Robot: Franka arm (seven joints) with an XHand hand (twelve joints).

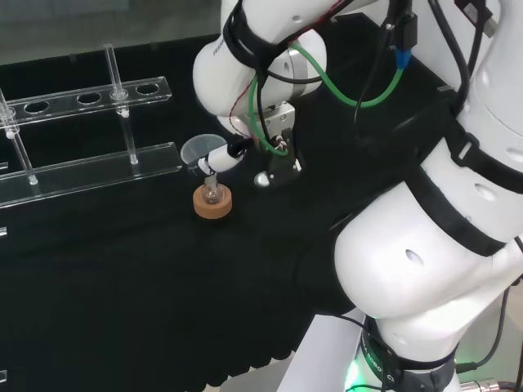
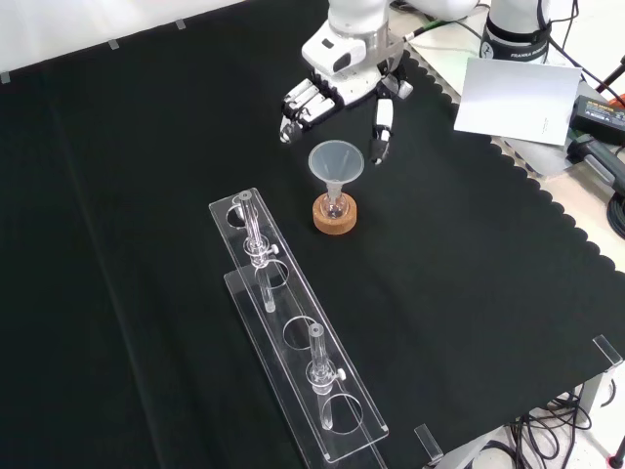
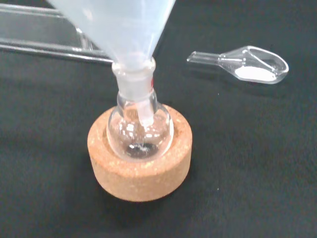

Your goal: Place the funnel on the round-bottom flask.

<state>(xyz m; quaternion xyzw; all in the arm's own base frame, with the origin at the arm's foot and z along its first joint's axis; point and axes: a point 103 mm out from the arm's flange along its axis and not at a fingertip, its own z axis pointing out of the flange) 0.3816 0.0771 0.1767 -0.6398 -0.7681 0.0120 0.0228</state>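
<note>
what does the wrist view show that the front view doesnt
Wrist view alone: a clear glass scoop holding white powder lying on the black cloth, and the funnel's stem reaching down inside the flask's neck. Front view alone: the black and white hand beyond the funnel, fingers relaxed, and a long clear tube rack. Both: the translucent plastic funnel seated in the clear round-bottom flask on its cork ring stand.

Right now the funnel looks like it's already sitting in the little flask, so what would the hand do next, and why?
Probably just draw back and up, away from the glassware. The funnel stands upright with its stem down inside the neck of the round-bottom flask, which rests in the cork ring. In the front view the hand is open, its fingers apart from the funnel, so nothing seems left to place.
</note>
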